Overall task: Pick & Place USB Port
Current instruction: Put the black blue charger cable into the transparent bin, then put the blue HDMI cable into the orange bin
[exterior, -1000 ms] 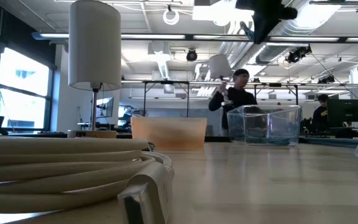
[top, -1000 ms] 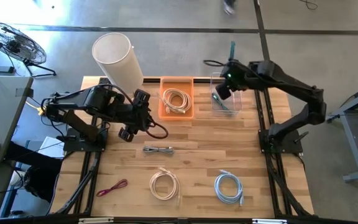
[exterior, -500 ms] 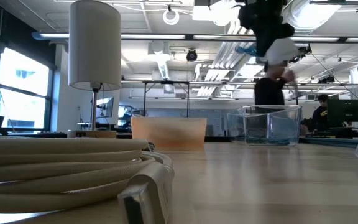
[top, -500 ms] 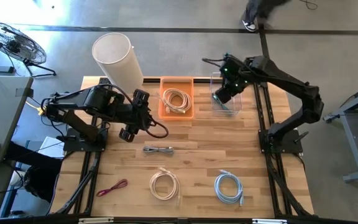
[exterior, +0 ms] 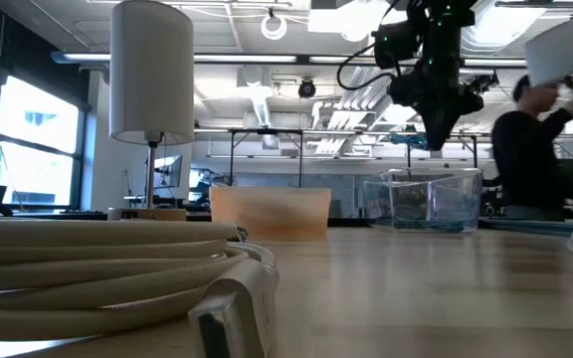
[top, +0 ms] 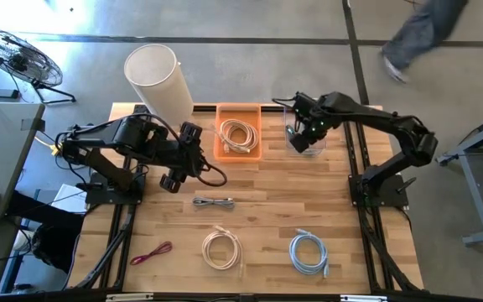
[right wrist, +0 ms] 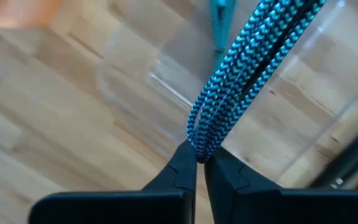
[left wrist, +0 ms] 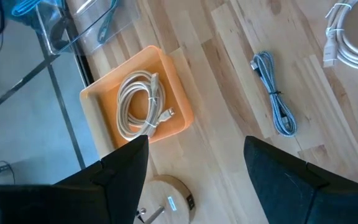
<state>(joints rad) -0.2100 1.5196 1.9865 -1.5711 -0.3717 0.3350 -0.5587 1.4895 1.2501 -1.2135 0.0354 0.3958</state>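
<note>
Right gripper [right wrist: 200,163] — its two dark fingers are pinching the folded end of a teal braided USB cable [right wrist: 247,74], with the jaws nearly touching around the bend. The cable is running straight away from the fingertips, its doubled strands lying side by side along one long axis that is pointing into the clear plastic bin [right wrist: 166,81] beneath. In the high view the right gripper [top: 303,134] is hanging over this clear plastic bin [top: 296,105] at the far edge of the wooden table [top: 267,201]; in the low view it is poised above the bin's rim.

Left gripper [left wrist: 194,158] — its fingers are standing wide apart and holding nothing, and it is waiting near the orange tray [top: 221,151], which is containing a coiled beige cable [top: 238,134].

Also lying on the table: a grey braided cable [top: 213,202].
</note>
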